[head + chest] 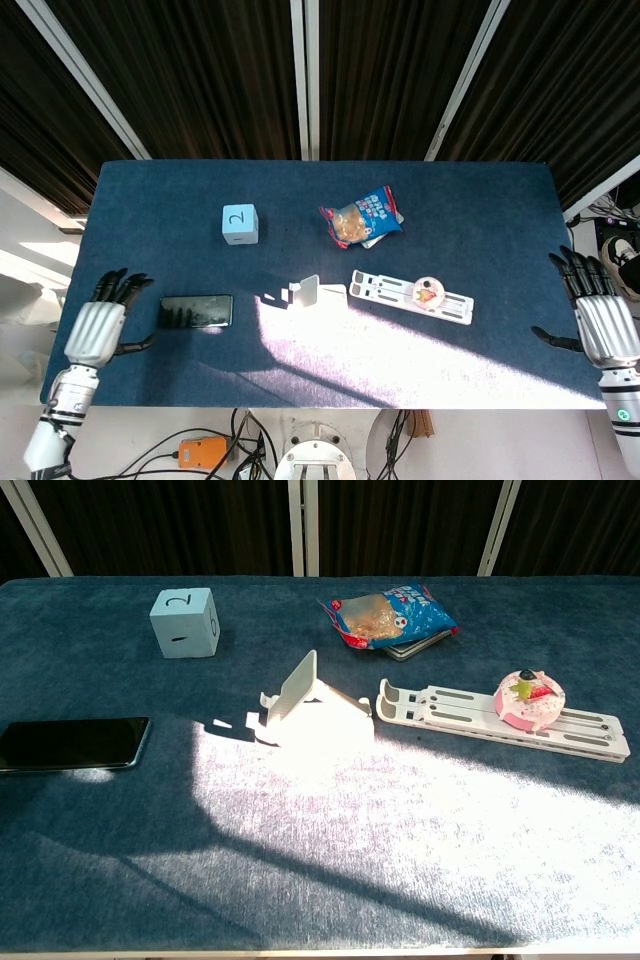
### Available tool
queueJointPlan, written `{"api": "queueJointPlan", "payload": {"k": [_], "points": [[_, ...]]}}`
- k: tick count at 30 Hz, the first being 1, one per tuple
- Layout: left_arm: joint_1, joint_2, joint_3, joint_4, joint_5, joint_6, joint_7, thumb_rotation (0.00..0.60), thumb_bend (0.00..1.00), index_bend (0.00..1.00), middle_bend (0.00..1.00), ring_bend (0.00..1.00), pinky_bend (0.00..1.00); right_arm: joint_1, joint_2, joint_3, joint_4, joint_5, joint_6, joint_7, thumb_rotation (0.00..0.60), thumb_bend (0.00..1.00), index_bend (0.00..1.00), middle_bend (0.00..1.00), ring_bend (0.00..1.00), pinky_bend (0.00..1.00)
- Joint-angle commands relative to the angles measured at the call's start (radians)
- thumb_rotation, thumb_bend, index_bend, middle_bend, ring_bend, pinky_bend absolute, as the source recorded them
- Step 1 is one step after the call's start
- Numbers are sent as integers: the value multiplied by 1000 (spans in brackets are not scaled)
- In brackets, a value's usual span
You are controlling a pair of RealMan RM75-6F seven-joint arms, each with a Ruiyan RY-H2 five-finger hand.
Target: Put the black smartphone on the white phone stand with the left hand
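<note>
The black smartphone (196, 311) (72, 744) lies flat on the blue table, left of centre. The white phone stand (313, 293) (311, 708) sits near the middle of the table, its back plate tilted up. My left hand (98, 326) hovers over the table's left edge, just left of the phone, fingers spread and holding nothing. My right hand (602, 318) stays off the table's right edge, fingers apart and empty. Neither hand shows in the chest view.
A light blue cube (239, 222) marked 2 stands behind the phone. A snack bag (362, 215) lies at the back centre. A white slotted rack (412, 297) with a small pink cake (428, 292) lies right of the stand. Sunlight falls across the table front.
</note>
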Motion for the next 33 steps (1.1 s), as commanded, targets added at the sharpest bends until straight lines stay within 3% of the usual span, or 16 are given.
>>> {"api": "queueJointPlan", "payload": {"k": [1, 7, 18, 33], "points": [[-92, -49, -28, -21, -90, -143, 119, 600, 121, 223, 143, 27, 0, -1, -2, 0, 3, 4, 0, 2, 600, 109, 0, 0, 0, 32], [-165, -114, -55, 7, -233, -257, 205, 600, 129, 223, 143, 22, 0, 3, -6, -1, 6, 15, -14, -1, 600, 109, 0, 0, 0, 32], [-223, -172, -56, 31, -377, -303, 290, 600, 172, 223, 143, 13, 0, 12, -14, 0, 15, 31, -35, 1, 600, 110, 0, 0, 0, 32], [-253, -237, -29, 88, -432, -287, 321, 600, 144, 223, 143, 14, 0, 13, -20, -2, 25, 38, -42, 7, 600, 109, 0, 0, 0, 32]]}}
